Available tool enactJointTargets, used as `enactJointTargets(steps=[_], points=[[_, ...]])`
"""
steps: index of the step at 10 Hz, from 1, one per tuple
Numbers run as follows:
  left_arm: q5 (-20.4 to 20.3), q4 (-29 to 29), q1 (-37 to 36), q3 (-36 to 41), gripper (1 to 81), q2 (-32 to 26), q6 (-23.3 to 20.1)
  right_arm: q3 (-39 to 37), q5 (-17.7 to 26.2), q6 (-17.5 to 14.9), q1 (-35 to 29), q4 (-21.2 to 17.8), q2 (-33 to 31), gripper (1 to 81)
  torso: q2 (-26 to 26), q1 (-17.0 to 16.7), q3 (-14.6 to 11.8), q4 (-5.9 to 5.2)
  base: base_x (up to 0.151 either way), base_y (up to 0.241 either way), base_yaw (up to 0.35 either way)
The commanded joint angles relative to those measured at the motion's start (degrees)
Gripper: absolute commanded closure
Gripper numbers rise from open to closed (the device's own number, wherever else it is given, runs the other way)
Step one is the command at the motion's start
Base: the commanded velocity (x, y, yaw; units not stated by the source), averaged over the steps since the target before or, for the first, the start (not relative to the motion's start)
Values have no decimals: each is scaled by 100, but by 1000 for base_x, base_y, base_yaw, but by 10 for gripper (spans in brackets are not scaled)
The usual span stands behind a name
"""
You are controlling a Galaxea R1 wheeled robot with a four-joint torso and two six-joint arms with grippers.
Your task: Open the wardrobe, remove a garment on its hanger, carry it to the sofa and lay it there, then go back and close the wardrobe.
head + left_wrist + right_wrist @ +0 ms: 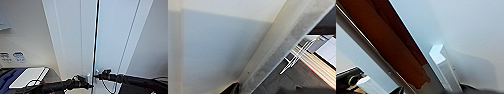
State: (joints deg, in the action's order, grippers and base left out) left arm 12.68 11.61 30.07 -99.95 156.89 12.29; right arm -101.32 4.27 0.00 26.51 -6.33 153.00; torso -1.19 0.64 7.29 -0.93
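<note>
- Head view: the wardrobe (75, 37) fills the middle of the frame, its 2 doors parted by a thin dark gap at 12 o'clock.
- Left gripper (88, 83) sits at the left handle (88, 78), right gripper (98, 75) at the right handle (96, 72); both sets of fingers are open.
- Right wrist view shows a rust-orange garment (386, 47) through the gap beside a white handle (444, 66).
- Judged step: working the doors. Next calls for a firm hold on both handles.
</note>
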Motion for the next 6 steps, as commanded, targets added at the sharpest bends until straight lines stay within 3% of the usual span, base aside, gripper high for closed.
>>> enactJointTargets(steps=[1, 6], points=[[-231, -185, -770, 845, 10, 132, 46, 1080, 540, 105, -493, -132, 453, 10, 0, 0, 0, 0, 0, 0, 0], [-371, -123, -480, 1540, 10, -386, 46, 1458, 461, 88, -159, -114, 84, 10, 0, 0, 0, 0, 0, 0, 0]])
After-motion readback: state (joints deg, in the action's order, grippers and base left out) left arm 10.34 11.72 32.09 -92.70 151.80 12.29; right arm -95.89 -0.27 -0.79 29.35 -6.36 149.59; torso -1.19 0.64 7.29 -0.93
